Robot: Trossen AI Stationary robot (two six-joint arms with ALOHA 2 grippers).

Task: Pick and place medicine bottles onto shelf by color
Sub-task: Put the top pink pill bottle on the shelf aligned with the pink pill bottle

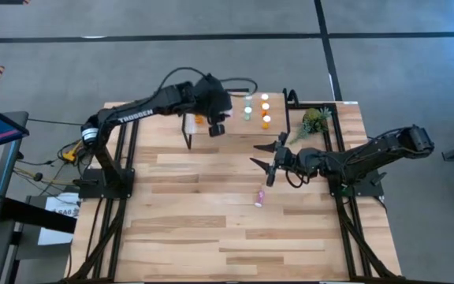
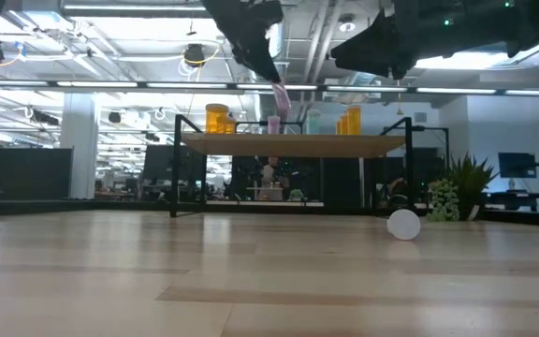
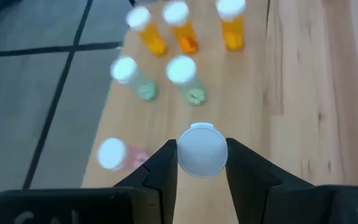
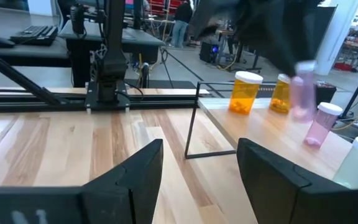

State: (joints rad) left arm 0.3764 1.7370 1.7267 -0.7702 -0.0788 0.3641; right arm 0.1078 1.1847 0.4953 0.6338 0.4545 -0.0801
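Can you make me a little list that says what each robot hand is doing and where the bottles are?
left gripper: above the shelf, shut on a pink bottle with a white cap
right gripper: open, empty, above the table
bottles on shelf: orange bottles, pale green bottles, one pink shelf bottle
bottle on table: a fallen pink bottle lying on its side near the right gripper
plant: by the shelf's right end
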